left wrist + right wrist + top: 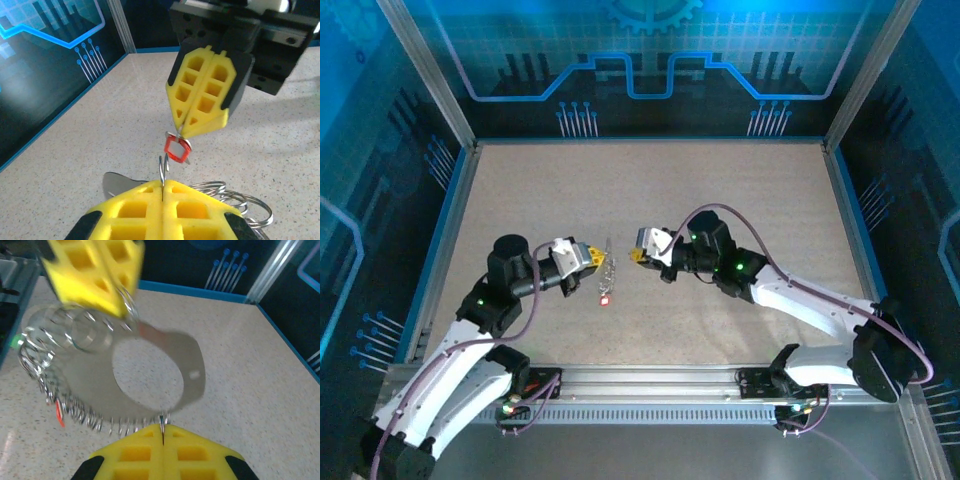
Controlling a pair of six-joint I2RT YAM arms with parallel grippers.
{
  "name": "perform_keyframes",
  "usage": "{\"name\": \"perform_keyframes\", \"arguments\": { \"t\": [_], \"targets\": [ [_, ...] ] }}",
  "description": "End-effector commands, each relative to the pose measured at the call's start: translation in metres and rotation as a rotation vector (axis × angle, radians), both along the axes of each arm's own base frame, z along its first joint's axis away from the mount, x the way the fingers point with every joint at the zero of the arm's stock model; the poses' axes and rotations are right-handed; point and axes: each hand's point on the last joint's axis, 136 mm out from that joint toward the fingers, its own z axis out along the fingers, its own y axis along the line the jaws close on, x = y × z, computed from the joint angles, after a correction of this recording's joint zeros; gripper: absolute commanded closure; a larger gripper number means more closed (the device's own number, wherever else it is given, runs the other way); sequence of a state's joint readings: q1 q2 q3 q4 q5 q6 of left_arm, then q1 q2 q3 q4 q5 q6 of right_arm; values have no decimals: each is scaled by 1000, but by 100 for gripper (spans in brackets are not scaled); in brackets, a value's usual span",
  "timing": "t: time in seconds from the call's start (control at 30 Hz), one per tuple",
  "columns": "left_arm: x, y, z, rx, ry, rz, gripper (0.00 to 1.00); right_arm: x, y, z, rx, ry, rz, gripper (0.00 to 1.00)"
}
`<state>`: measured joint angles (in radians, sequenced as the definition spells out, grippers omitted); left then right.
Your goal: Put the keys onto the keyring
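Observation:
The keyring is a coiled silvery wire loop, and my left gripper is shut on a strand of it. More coils bunch to the right of its fingers. My right gripper faces it from above, shut, with a small red key hanging just below its tip. In the right wrist view my right gripper grips thin metal, and the keyring's coils curve away to the left gripper. The red key hangs off the coils. From above, both grippers face each other mid-table.
A flat grey metal tag with a large hole hangs on the loop, blurred. Blue-lit walls and metal posts enclose the speckled table. The red key dangles just near of the grippers.

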<state>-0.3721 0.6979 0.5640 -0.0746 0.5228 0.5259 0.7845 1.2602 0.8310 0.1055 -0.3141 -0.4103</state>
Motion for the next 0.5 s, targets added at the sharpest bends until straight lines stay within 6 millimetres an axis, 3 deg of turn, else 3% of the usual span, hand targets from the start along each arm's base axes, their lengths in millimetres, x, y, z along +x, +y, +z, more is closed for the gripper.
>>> {"name": "perform_keyframes", "arguments": {
  "t": [0.0,0.07,0.1,0.47],
  "targets": [
    [4,-3,16,19,-107,1,100,-4,9,18,16,-42,12,100],
    [5,-3,12,36,-106,9,100,-3,13,14,17,-12,-10,100],
    [5,-4,11,43,-106,10,100,-2,18,28,43,-8,-17,100],
    [19,6,1,106,-98,129,100,-3,38,23,60,95,-68,100]
  ]
}}
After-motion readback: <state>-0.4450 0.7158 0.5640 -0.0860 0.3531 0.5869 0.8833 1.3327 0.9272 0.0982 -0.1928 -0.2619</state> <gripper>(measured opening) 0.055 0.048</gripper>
